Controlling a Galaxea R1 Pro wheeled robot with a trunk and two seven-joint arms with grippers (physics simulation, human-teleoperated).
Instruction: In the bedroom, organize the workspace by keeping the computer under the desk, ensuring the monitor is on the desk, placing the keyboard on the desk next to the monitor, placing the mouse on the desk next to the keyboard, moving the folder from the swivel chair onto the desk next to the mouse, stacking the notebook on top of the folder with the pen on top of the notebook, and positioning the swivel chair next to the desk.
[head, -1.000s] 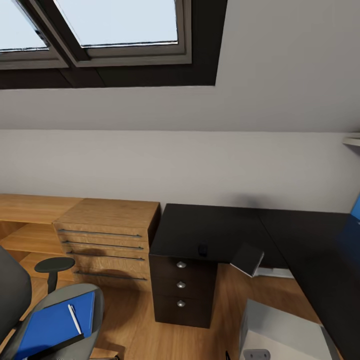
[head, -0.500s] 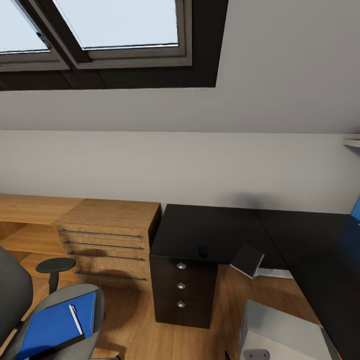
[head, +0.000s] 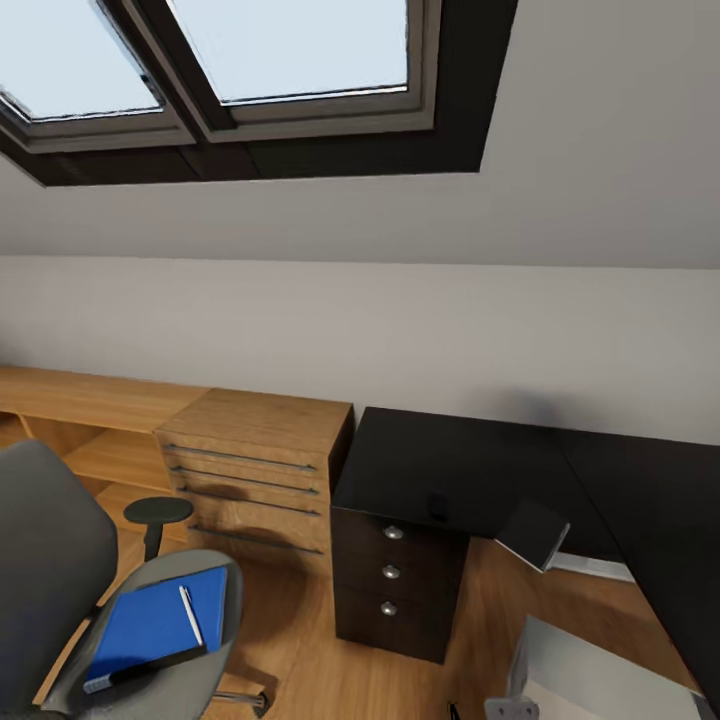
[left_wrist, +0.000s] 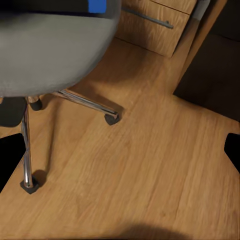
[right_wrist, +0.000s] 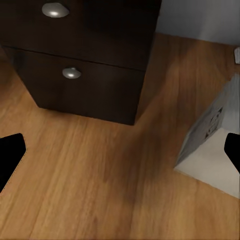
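- The swivel chair (head: 70, 590) is seen at the lower left of the head view, on the wooden floor (left_wrist: 150, 165), well apart from the desk (head: 470, 470).
- The blue folder (head: 160, 628) is laid flat on the chair seat, with the pen (head: 190, 615) resting on top of it.
- The mouse (head: 437, 507) is placed near the front edge of the desk, above the three drawers (head: 392, 572).
- The notebook (head: 535, 535) is seen tilted at the desk's front edge, to the right of the drawers; what supports it cannot be told.
- The computer (head: 590, 680) is stood on the floor at the lower right, in front of the desk.
- A light wooden cabinet (head: 255, 470) is set just beside the desk's left end.
- The left gripper (left_wrist: 120, 170) is spread wide above the floor beside the chair's chrome base (left_wrist: 75, 102), with nothing held.
- The right gripper (right_wrist: 120, 155) is likewise spread wide and empty, over the floor between the drawers and the computer.
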